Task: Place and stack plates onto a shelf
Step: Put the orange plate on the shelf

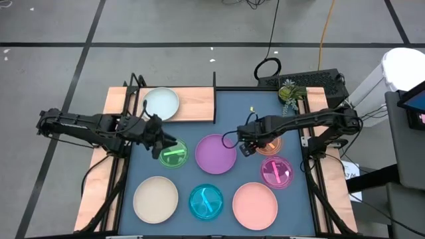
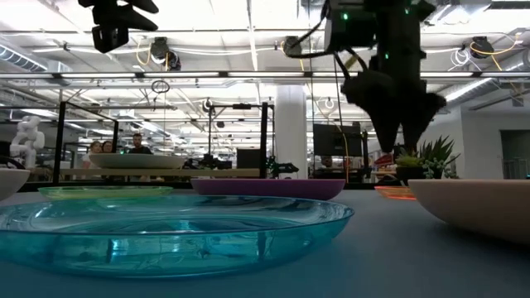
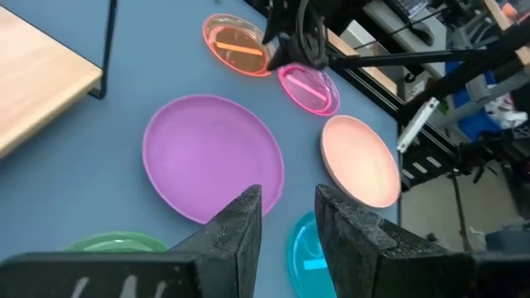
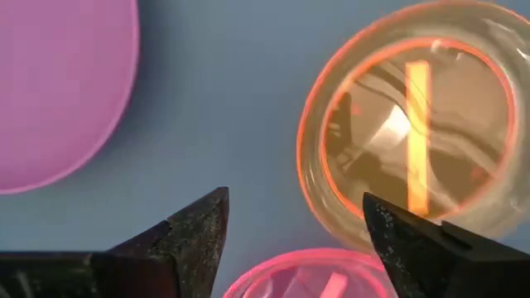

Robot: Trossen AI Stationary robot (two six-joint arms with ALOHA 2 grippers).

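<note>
On the dark blue tabletop [image 1: 226, 119] lie seven round plastic plates, and one more sits on the shelf [image 1: 196, 104], a light wooden board at the table's far left corner with thin black uprights at its ends. That one is the pale blue-white plate [image 1: 161, 103], large and plain, resting on the board's left half.

Across the middle of the table come the small green plate [image 1: 173, 155], translucent with a bright stick-like stripe, then the large purple plate [image 1: 216, 153], opaque and smooth, then the small orange plate [image 4: 411, 120], clear-walled with an orange stripe across its floor. Just nearer than the orange one is the small magenta plate [image 1: 277, 172], also striped. Along the near edge sit the large cream plate [image 1: 156, 199], the small teal plate [image 1: 206, 202] and the large salmon pink plate [image 1: 255, 204].

The left gripper [image 1: 161, 141] hangs above the green plate's far-left rim, its fingers [image 3: 240, 223] parted by a narrow gap and holding nothing. The right gripper [image 1: 246, 144] hovers between the purple and orange plates, at the orange plate's rim; its jaws stand wide apart and empty.
</note>
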